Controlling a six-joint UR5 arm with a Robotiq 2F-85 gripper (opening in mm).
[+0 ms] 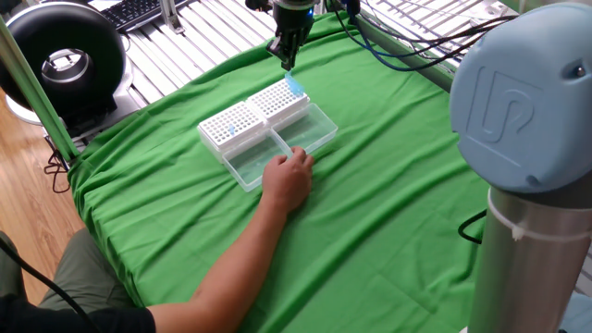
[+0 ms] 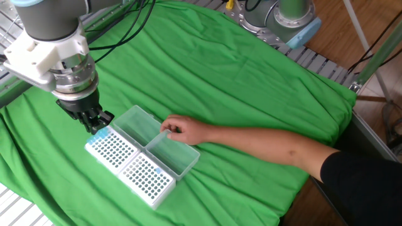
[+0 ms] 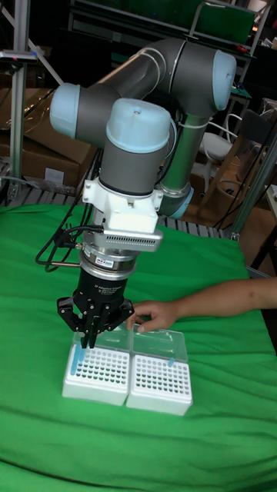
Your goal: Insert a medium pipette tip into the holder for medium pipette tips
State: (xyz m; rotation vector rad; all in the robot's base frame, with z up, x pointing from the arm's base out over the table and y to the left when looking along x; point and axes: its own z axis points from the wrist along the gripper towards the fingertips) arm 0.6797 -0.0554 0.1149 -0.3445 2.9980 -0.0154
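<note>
The gripper (image 3: 91,335) hangs point-down over the outer end of the holder for medium pipette tips (image 2: 110,150), its dark fingers (image 2: 95,120) drawn close together at the tips; whether they pinch anything cannot be told, since the tips are small and dark in every view. In the tall fixed view a blue pipette tip (image 3: 75,360) stands upright in the holder's far corner hole, just below and beside the fingertips; contact between them cannot be made out. The holder sits side by side and touching a second white rack (image 2: 147,178), the two forming one block on the green cloth (image 2: 251,81). Their clear lids (image 2: 154,143) lie folded open flat on the side away from the arm's wrist, and a person's hand (image 2: 179,130) rests on the lid edge where the two lids meet, the forearm (image 2: 270,147) stretching across the cloth toward the table's near edge. Around the block the cloth lies bare on the holder's outer end and along its hole-grid side, and a wide stretch of cloth opens beyond the lids. In one fixed view the cloth's edge drapes over the table, with a black round device (image 1: 65,55) and a keyboard (image 1: 134,11) beyond it, and cables (image 1: 416,42) trail behind the arm.
</note>
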